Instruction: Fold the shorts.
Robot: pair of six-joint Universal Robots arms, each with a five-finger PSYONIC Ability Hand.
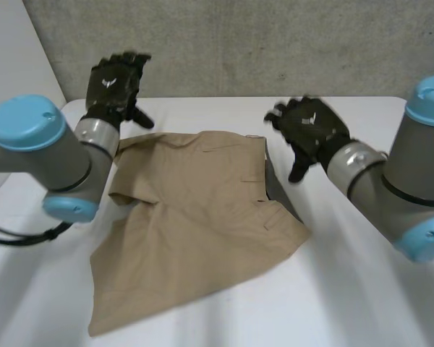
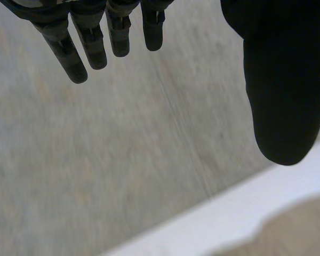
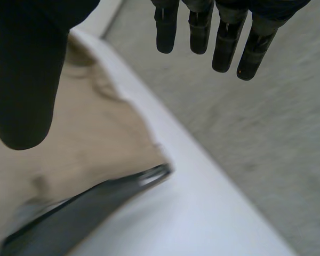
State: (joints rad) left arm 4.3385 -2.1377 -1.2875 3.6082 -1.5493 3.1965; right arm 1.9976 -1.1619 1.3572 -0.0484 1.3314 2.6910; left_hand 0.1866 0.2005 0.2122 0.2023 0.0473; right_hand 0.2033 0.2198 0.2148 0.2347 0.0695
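Tan shorts (image 1: 202, 217) are lying flat mid-frame on the table (image 1: 362, 289). My left hand (image 1: 116, 83) is hovering at upper left, my right hand (image 1: 311, 130) right of centre, both spread wide and empty. I am planning to take hold of the shorts and fold them.

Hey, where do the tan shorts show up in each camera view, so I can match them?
Head view: shorts spread on the white table.
Left wrist view: shorts just past the left hand thumb tip.
Right wrist view: shorts beneath the right hand thumb, dark lining beside.
Shared landmark: the white table edge bordering the shorts.
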